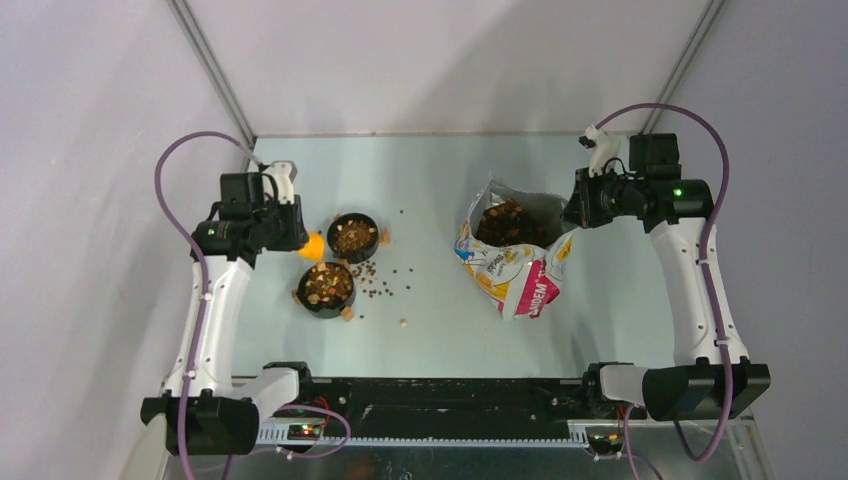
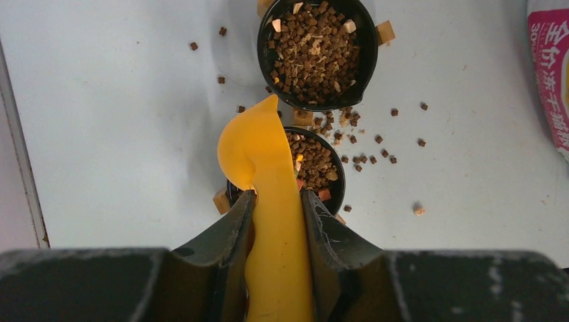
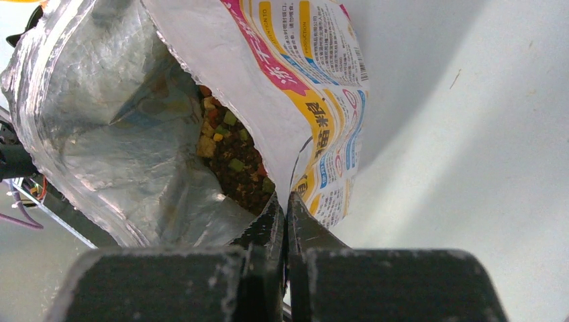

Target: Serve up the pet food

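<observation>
The pet food (image 1: 504, 222) fills the open printed bag (image 1: 520, 275) right of centre; it also shows inside the bag in the right wrist view (image 3: 235, 168). More pet food fills two black bowls, one farther (image 1: 353, 236) and one nearer (image 1: 326, 285), seen from the left wrist as the upper bowl (image 2: 317, 50) and the lower bowl (image 2: 315, 161). My left gripper (image 2: 276, 194) is shut on the orange scoop (image 2: 258, 144), whose empty head hangs over the lower bowl's left rim. My right gripper (image 3: 285, 198) is shut on the bag's rim (image 3: 282, 168).
Loose kibble (image 1: 385, 280) lies scattered on the table right of the bowls, also in the left wrist view (image 2: 366, 157). Tan cubes (image 2: 384, 31) lie beside the bowls. The table's left edge (image 2: 17, 147) is close to the left arm.
</observation>
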`<control>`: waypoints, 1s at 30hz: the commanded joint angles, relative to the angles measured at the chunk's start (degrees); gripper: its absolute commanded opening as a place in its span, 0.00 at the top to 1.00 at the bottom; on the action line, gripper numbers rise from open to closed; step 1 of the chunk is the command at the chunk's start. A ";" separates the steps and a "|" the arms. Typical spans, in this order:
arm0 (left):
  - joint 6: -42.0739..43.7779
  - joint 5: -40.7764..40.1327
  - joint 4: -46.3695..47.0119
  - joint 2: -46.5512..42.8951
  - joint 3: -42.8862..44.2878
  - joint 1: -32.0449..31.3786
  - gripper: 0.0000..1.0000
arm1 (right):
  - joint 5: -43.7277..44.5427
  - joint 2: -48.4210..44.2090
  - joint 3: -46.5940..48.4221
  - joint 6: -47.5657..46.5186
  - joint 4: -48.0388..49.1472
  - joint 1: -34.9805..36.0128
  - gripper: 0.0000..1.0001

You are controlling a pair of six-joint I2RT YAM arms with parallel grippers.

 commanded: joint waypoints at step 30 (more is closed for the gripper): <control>3.50 11.42 -5.51 0.31 6.68 -11.70 1.00 | -4.25 -2.84 6.29 0.33 2.34 -2.90 0.71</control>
